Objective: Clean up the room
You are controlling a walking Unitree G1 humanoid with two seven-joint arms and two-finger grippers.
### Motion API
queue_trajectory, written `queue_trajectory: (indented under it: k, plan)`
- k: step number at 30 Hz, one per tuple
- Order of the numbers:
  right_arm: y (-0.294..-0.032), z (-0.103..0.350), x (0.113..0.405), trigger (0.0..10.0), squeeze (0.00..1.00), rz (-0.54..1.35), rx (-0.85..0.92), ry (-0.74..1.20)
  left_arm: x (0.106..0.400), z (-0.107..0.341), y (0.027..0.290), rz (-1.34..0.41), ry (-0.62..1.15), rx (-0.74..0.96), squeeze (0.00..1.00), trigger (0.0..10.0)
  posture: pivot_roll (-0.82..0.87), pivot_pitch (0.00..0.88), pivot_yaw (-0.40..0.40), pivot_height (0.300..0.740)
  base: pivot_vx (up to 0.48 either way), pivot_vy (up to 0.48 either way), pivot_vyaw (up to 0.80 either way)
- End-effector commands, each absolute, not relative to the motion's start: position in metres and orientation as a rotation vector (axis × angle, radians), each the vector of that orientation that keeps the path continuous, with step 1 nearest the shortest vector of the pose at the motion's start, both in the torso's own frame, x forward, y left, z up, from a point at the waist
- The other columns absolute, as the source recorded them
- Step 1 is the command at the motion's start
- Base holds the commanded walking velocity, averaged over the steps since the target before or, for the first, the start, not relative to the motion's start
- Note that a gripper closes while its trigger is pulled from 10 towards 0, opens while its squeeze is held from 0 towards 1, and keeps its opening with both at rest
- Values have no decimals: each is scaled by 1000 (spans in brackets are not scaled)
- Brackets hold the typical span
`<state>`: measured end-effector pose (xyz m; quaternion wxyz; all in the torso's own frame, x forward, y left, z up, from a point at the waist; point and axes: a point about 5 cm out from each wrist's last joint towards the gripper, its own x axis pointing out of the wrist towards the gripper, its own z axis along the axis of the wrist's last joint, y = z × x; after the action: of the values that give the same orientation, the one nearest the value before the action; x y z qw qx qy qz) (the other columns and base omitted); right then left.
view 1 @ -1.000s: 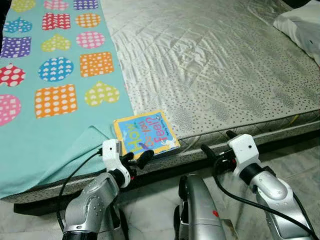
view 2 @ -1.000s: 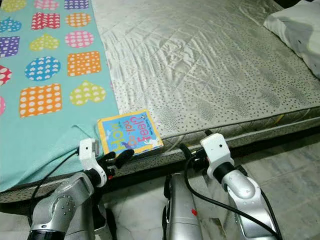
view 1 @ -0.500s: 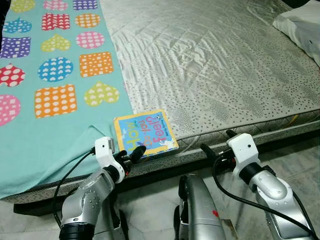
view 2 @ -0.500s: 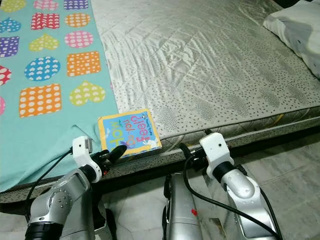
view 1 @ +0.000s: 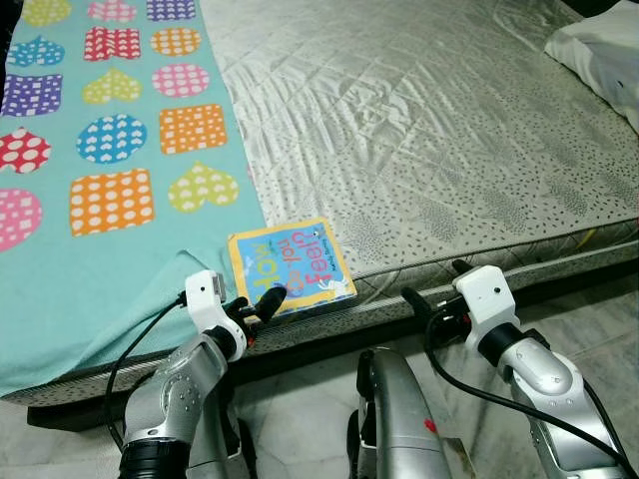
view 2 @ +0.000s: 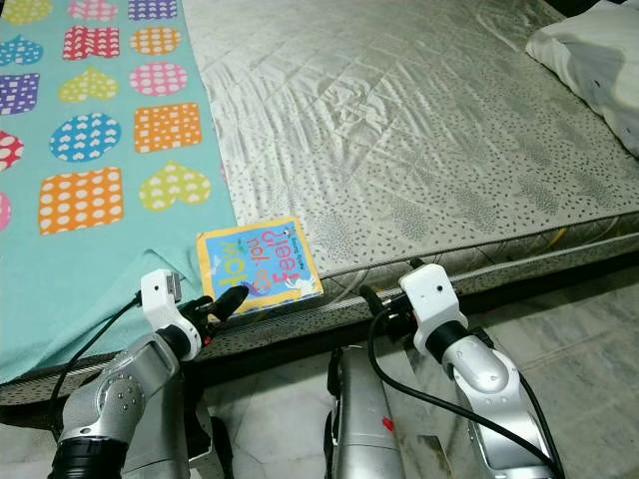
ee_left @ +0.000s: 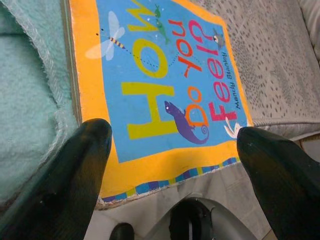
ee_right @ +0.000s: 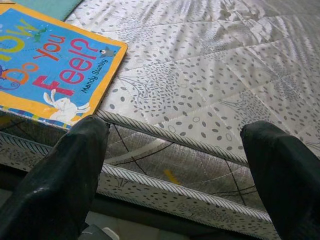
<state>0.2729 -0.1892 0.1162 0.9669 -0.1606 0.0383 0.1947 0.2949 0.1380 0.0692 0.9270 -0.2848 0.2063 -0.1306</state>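
Landmark: mattress front edge. Book lies flat at that edge, just beside the teal blanket, its near side slightly out over the lip, cover about square.

Left gripper is the nearer arm: fingers spread wide, empty, straddling the book's near edge, book directly ahead.

Right gripper is also wide open and empty, further along the edge, facing bare mattress.

Pillow at the far corner. Tiled floor below.
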Motion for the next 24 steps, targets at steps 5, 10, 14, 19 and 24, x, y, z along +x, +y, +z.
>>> queue_trajectory:
  k: [5,10,14,19,24]
  plan:
    - [-191,113,269,10000,0,387,-328,84,293,62,137,-243,464,-584,0,10000,-154,209,-45,555,0,0,0]
    - [-187,112,268,10000,0,388,-327,82,291,65,137,-247,453,-584,0,10000,-150,208,-45,555,0,0,0]
    - [-183,112,269,10000,0,391,-325,79,290,64,140,-226,449,-581,0,10000,-147,205,-46,555,0,0,0]
    - [-181,113,270,10000,0,414,-313,87,289,63,144,-196,444,-580,0,10000,-147,205,-46,555,0,0,0]
    - [-188,112,270,10000,0,412,-314,94,290,65,148,-166,429,-576,0,10000,-139,206,-45,555,0,0,0]
